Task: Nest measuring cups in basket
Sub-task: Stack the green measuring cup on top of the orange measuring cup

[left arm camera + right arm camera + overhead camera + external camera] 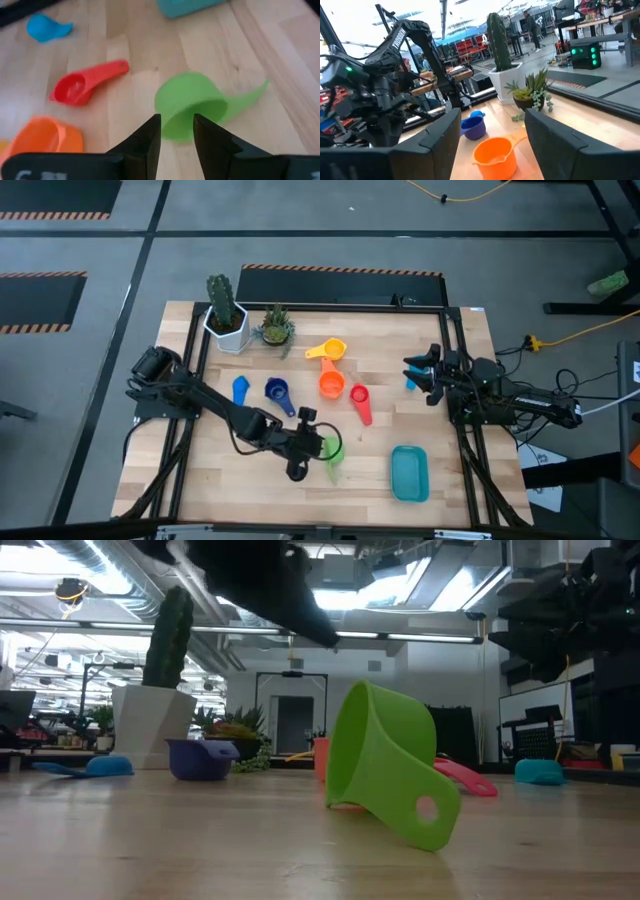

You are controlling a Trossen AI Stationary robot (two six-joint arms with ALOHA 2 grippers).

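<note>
Writing: white letters run down the left arm's link in the right wrist view, reading TROSSEN; a few pale marks on the left gripper's housing in the left wrist view are unreadable.
Left gripper (312, 448): over the front middle of the surface (400, 345), jaws parted only narrowly and holding nothing.
Green cup (192, 105): on its side just beyond the fingertips (150, 131), mouth turned toward them, handle pointing away; no contact shows.
Light blue cup (240, 390) and dark blue cup (277, 391): side by side, left of centre, in front of the white cactus pot (226, 328).
Yellow cup (330, 350), orange cup (331, 383), red cup (359, 401): a loose group near the middle, apart from the green cup.
Basket (409, 472): front right of the surface, nothing in it.
Right gripper (425, 372): at the right edge of the surface, jaws about half open, empty.
Low view only: the green cup's handle tip rests on the surface and has a round hole in it.
Right wrist view only: people stand in the room beyond.
</note>
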